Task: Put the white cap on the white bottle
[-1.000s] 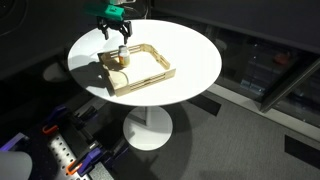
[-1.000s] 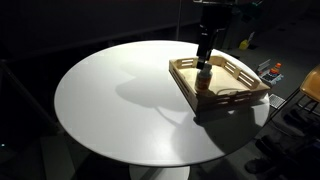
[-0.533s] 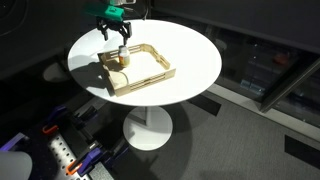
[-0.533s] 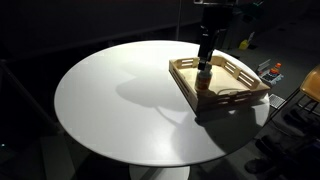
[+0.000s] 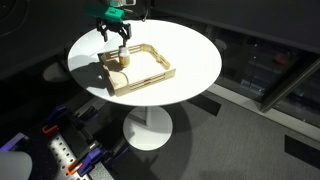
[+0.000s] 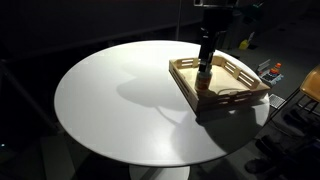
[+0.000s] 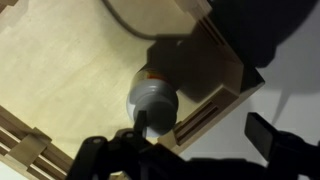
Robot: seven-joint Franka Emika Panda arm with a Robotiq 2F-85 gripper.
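The white bottle (image 7: 151, 99) stands upright in a corner of the wooden tray (image 7: 60, 70). It also shows in both exterior views (image 5: 122, 57) (image 6: 204, 72). Its top is a round whitish-grey disc; I cannot tell the white cap apart from it. My gripper (image 7: 200, 126) hovers just above the tray and is open, with its fingers wide apart. One finger (image 7: 141, 122) is right beside the bottle's top, and the other finger (image 7: 268, 134) hangs over the table outside the tray rim. The gripper also shows in both exterior views (image 5: 116, 40) (image 6: 206, 52).
The tray (image 5: 140, 68) lies on a round white pedestal table (image 5: 190, 55), near its edge in an exterior view (image 6: 225, 85). The tray's raised slatted rim (image 7: 205, 115) runs close by the bottle. Dark floor and equipment surround the table.
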